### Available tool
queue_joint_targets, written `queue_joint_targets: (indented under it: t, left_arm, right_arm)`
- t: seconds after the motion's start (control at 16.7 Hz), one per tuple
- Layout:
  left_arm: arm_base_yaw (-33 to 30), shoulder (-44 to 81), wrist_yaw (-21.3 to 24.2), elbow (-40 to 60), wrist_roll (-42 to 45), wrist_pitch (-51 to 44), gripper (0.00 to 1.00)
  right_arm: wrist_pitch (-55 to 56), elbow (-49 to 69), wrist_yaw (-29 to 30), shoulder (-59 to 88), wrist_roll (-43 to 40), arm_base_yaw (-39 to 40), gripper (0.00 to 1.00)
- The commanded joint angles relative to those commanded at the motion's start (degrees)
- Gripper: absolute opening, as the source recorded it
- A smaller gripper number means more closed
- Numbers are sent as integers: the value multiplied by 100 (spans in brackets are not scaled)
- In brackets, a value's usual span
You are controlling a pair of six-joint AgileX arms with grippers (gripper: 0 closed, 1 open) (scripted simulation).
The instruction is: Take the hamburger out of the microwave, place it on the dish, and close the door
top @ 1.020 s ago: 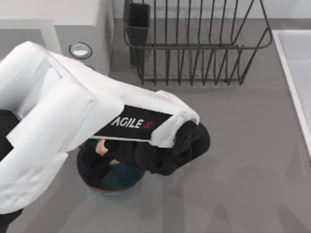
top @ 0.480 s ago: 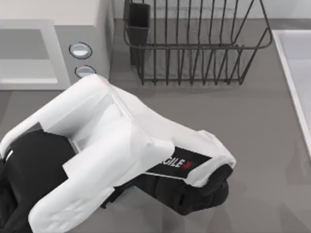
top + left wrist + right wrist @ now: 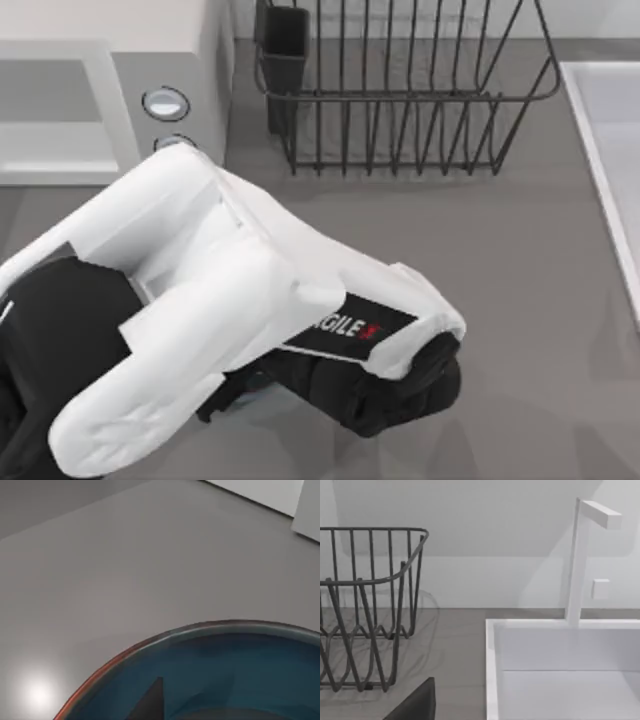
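Blue dish (image 3: 240, 680), left arm (image 3: 200, 320) above it.
Dark fingertip (image 3: 150, 702) over the dish's inside; jaw opening cannot be told.

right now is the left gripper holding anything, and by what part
Cannot tell. The left arm covers its gripper from above; the left wrist view shows the dish, with no hamburger or closed fingers visible.

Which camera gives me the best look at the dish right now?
The left wrist view: the dish spans its lower half, teal-blue inside with an orange-brown rim on grey table. In the top view the left arm covers it, leaving a sliver at most. The right wrist view faces the wire rack and sink.
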Motion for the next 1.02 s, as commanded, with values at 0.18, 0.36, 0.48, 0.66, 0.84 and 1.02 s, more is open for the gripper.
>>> queue_joint_targets:
  t: [0.18, 0.36, 0.48, 0.66, 0.84, 1.02]
  left_arm:
    - [216, -22, -135, -257, 469, 704, 0]
    - [357, -37, -222, -424, 774, 1104, 0]
    - [363, -38, -226, -432, 788, 1119, 0]
    - [363, -38, -226, -432, 788, 1119, 8]
    - [363, -38, -226, -432, 788, 1119, 30]
    - [363, -38, -226, -432, 788, 1119, 53]
  right_arm:
    - [0, 0, 0, 0, 0, 0, 100]
    - [0, 0, 0, 0, 0, 0, 100]
    - [0, 0, 0, 0, 0, 0, 100]
    - [0, 0, 0, 0, 0, 0, 100]
    - [0, 0, 0, 0, 0, 0, 100]
    - [0, 0, 0, 0, 0, 0, 100]
